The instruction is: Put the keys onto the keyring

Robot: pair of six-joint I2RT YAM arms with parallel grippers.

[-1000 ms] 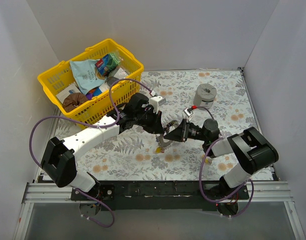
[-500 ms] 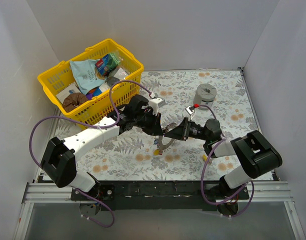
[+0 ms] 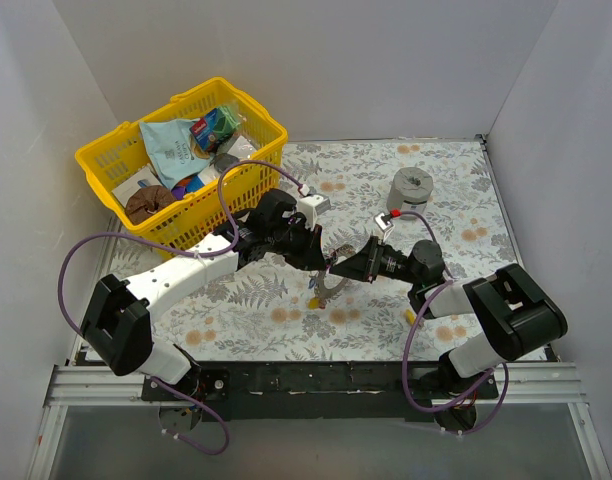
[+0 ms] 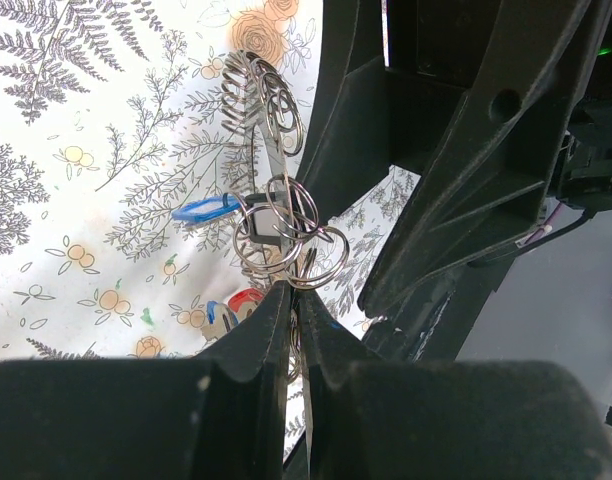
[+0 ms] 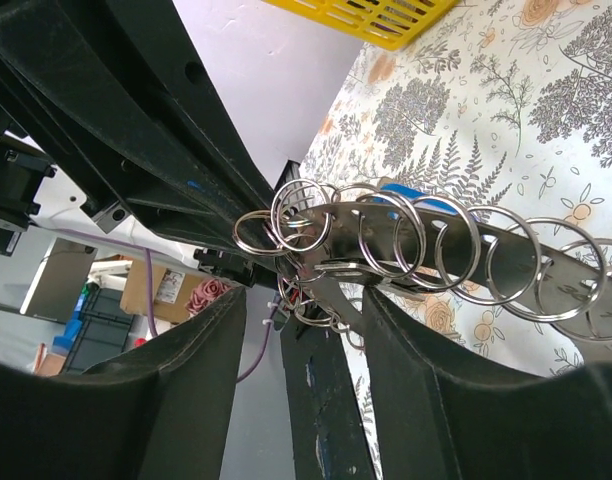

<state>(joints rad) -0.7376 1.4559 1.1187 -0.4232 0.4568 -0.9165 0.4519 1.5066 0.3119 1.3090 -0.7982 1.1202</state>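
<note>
The keyring (image 3: 332, 284), a curved silver strip lined with split rings, hangs above the floral mat between both arms. My left gripper (image 3: 320, 260) is shut on its lower edge, the fingertips (image 4: 276, 312) pinched together on the metal. A blue key (image 4: 206, 208) and a red key (image 4: 246, 299) dangle from its rings. My right gripper (image 3: 349, 268) stands open at the keyring's (image 5: 438, 240) end. Its fingers (image 5: 191, 380) are spread either side of the rings. A flat silver key (image 5: 348, 267) lies among the rings, close to the right finger. A yellow key (image 3: 317, 299) hangs below.
A yellow basket (image 3: 117, 151) of packets sits at the back left, close behind the left arm. A grey roll (image 3: 411, 188) stands at the back right. A small yellow key (image 3: 410, 316) lies on the mat by the right arm. White walls close in on three sides.
The right gripper's jaws have spread wider and its wrist has edged slightly right, away from the keyring. The left gripper stays shut on the keyring.
</note>
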